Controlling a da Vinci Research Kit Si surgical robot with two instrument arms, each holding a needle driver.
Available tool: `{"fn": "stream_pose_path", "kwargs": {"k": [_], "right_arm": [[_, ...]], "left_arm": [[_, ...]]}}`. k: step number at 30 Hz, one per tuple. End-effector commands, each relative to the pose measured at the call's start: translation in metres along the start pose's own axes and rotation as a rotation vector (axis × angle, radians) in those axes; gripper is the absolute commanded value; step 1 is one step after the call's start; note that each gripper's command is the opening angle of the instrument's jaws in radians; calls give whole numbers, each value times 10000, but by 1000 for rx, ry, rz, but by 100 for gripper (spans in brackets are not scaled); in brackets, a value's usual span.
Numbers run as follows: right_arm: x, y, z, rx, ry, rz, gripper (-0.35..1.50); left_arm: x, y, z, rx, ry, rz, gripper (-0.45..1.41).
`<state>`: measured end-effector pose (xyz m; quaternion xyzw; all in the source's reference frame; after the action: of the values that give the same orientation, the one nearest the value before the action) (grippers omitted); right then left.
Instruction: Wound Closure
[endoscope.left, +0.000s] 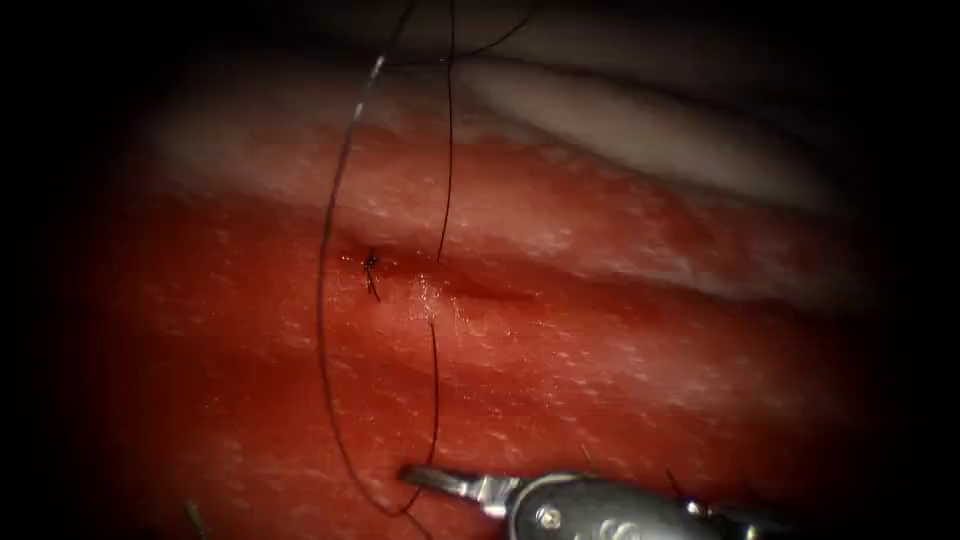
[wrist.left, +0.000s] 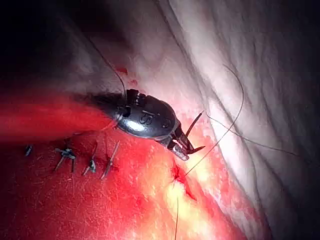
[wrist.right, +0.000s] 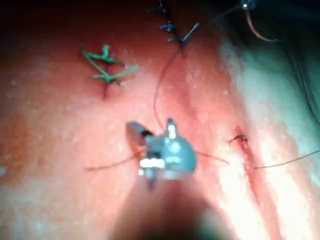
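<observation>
**Handling thread with a stitch placed but not tied**

The right tool (endoscope.left: 430, 478) reaches in low over the tissue (endoscope.left: 650, 380), on the near side of the cut (endoscope.left: 480, 290). In the left wrist view the left tool holds the curved needle in its jaws. The right wrist view shows the right tool's jaws as two separate prongs.

The thread (endoscope.left: 322, 280) enters the tissue at the cut's far lip, just right of a small knot (endoscope.left: 370, 262) at the cut's left end. It comes out of the near lip and runs down to the tool's tip. From there it swings out in a wide loop left of the knot and climbs away. It passes beside the jaws, touching or nearly so, and does not look gripped.

A curved sliver (wrist.right: 257, 31) out on the pale edge is the needle, held in the left tool's jaws.

Older stitches (wrist.left: 65, 155) sit behind the tool, well apart from this site.

As I judge it, this bite is through both lips and the strand is waiting to be gathered and tied. The next move calls for a sure hold on the strand close to where it leaves the near lip. The slack loop has to stay clear of the wrist, and any pull should run along the thread's line so the soft lip does not tear.
</observation>
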<state>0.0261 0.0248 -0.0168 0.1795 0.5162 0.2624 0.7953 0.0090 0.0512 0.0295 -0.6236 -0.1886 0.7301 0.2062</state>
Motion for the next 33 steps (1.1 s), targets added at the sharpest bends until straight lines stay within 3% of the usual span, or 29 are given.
{"fn": "stream_pose_path", "kwargs": {"k": [1, 4, 8, 10, 15, 18, 19, 20, 21, 22, 25, 29, 33], "right_arm": [[-7, 37, 3, -42, 3, -14, 94], [-16, 70, 11, -73, 37, -34, 94], [-25, 88, 22, -91, 36, -55, 93], [-41, 107, 40, -112, 43, -66, 93], [-58, 118, 63, -124, 49, -82, 89], [-62, 123, 71, -131, 51, -85, 78], [-63, 127, 74, -119, 53, -87, 31], [-63, 127, 74, -119, 53, -87, 31], [-64, 128, 75, -108, 55, -88, -16], [-66, 128, 75, -107, 49, -95, -35], [-71, 125, 68, -81, 4, -48, -35], [-70, 119, 62, -58, 6, -37, -35], [-58, 89, 53, -17, 7, -32, -35]], "left_arm": [[-7, 1, 6, -1, 1, -2, -35], [-7, 1, 6, -2, 1, -2, -35], [-7, 1, 6, -2, 1, -1, -35], [-7, 0, 6, -2, 1, -2, -35], [-7, 1, 6, -2, 1, -1, -35], [-7, 0, 6, -2, 1, -1, -35], [-7, 0, 6, -2, 1, -1, -35], [-7, 0, 6, -2, 1, -1, -35], [-7, 0, 6, -2, 1, -1, -35], [-7, 0, 6, -2, 1, -1, -35], [-7, 0, 6, -2, 1, -7, -35], [-7, 0, 6, -2, 1, -7, -35], [-7, 0, 6, -2, 1, -7, -35]]}}
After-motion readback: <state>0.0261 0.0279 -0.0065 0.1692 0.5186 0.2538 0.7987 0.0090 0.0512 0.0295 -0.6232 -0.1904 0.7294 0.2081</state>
